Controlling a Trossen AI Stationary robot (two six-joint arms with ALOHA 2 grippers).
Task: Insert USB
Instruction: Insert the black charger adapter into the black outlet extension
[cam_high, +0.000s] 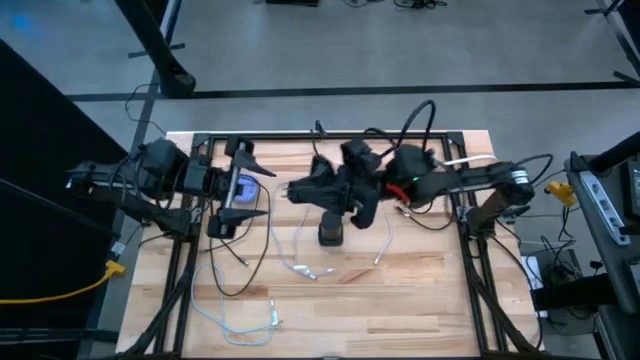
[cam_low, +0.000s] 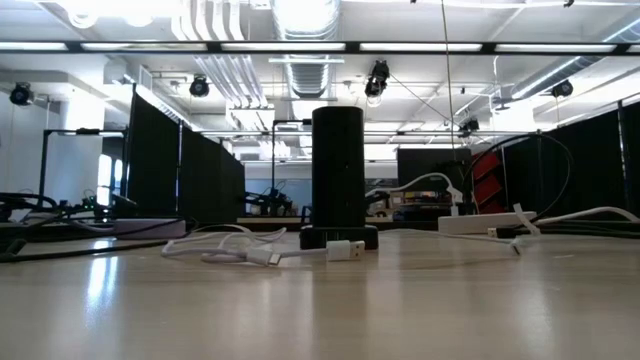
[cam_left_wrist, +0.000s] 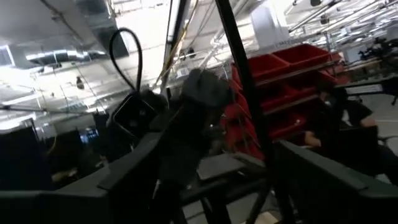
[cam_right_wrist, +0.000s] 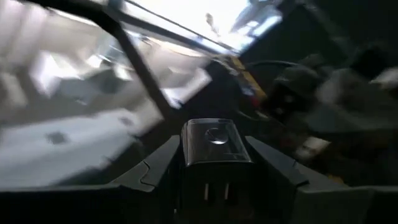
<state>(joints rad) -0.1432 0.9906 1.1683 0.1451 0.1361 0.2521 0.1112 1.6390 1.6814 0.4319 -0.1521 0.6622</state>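
Black and upright, the charging tower (cam_high: 331, 232) stood mid-surface, ports reachable. White USB cable (cam_high: 300, 262) lay loose just before it, plug (cam_low: 346, 249) near its base — unheld. Right pincer (cam_high: 297, 191) hovered behind the tower, clamping a dark block (cam_right_wrist: 212, 151); left pincer (cam_high: 258, 190) waited spread wide.

A black upright cylindrical tower hub (cam_low: 338, 175) stands on the pale, light-wood planked desk (cam_high: 400, 300). Thin white USB cables (cam_low: 250, 250) end in a white plug with a silver metal tip (cam_low: 346, 250). Red plastic storage bins (cam_left_wrist: 283, 81) fill dark shelving.
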